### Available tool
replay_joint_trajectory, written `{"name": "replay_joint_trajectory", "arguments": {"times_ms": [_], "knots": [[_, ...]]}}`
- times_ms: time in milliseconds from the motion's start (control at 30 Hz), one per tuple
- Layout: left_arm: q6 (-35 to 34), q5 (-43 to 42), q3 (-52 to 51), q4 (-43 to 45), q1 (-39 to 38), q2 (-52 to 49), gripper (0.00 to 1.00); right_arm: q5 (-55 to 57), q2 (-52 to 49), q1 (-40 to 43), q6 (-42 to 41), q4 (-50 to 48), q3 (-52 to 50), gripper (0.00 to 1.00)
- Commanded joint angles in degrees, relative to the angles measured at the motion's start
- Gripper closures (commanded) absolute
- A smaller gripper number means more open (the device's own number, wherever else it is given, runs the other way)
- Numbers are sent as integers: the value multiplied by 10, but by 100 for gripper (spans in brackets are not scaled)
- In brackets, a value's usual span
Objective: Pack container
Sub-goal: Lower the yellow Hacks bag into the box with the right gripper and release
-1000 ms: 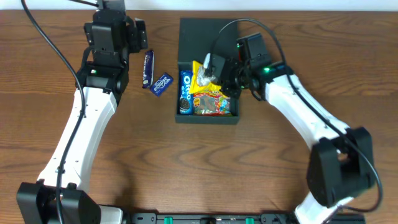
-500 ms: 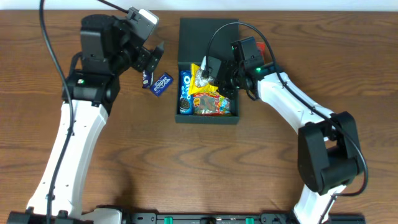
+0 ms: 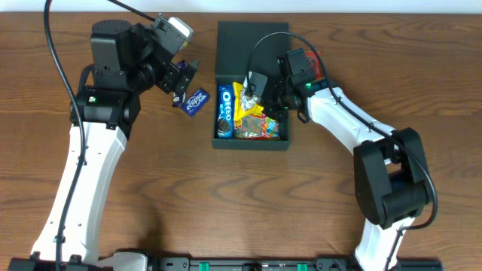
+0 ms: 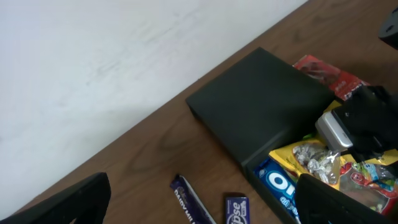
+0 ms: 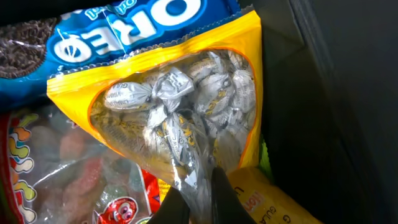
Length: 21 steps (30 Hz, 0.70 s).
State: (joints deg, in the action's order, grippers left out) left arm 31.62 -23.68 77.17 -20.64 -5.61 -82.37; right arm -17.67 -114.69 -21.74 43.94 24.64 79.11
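The container [image 3: 252, 47] is a dark box with its flap lid open at the back; it also shows in the left wrist view [image 4: 261, 93]. Inside lie a blue Oreo packet [image 3: 224, 107], a gummy packet [image 3: 260, 129] and a yellow bag of silver-wrapped candies [image 3: 243, 96]. My right gripper [image 3: 257, 88] is shut on the clear edge of the candy bag [image 5: 180, 118], just above the box; its fingers [image 5: 221, 196] pinch the film. My left gripper [image 3: 181, 78] is open and empty, over a purple Dairy Milk bar [image 4: 189, 200] and a small blue packet [image 3: 196, 101] left of the box.
A red packet [image 4: 326, 73] lies on the table to the right of the container, behind my right arm. A white wall runs along the table's far edge. The yellow part underneath is the other end of the candy bag.
My left gripper has swung right and down toward the purple bar and blue packet. My right gripper has shifted slightly, still holding the candy bag over the box.
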Motion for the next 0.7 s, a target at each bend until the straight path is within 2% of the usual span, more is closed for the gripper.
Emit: {"name": "replay_joint_trajectory", "arguments": {"times_ms": [0, 100, 200, 233, 333, 500, 667], "knots": [[8, -8, 4, -1, 4, 2, 5, 38, -4, -3, -8, 0, 4, 97], [8, -8, 4, -1, 4, 2, 5, 38, -4, -3, -8, 0, 4, 86], [8, -8, 4, -1, 4, 2, 5, 37, -4, -4, -10, -4, 4, 46], [8, -8, 4, -1, 4, 2, 5, 38, -3, -4, -23, -10, 4, 39], [8, -8, 4, -1, 4, 2, 5, 18, 12, -5, -61, -30, 4, 34], [7, -8, 4, -1, 4, 2, 5, -50, 77, -5, -71, -52, 4, 30], [7, -8, 4, -1, 4, 2, 5, -53, 148, -2, -88, -72, 4, 27]]}}
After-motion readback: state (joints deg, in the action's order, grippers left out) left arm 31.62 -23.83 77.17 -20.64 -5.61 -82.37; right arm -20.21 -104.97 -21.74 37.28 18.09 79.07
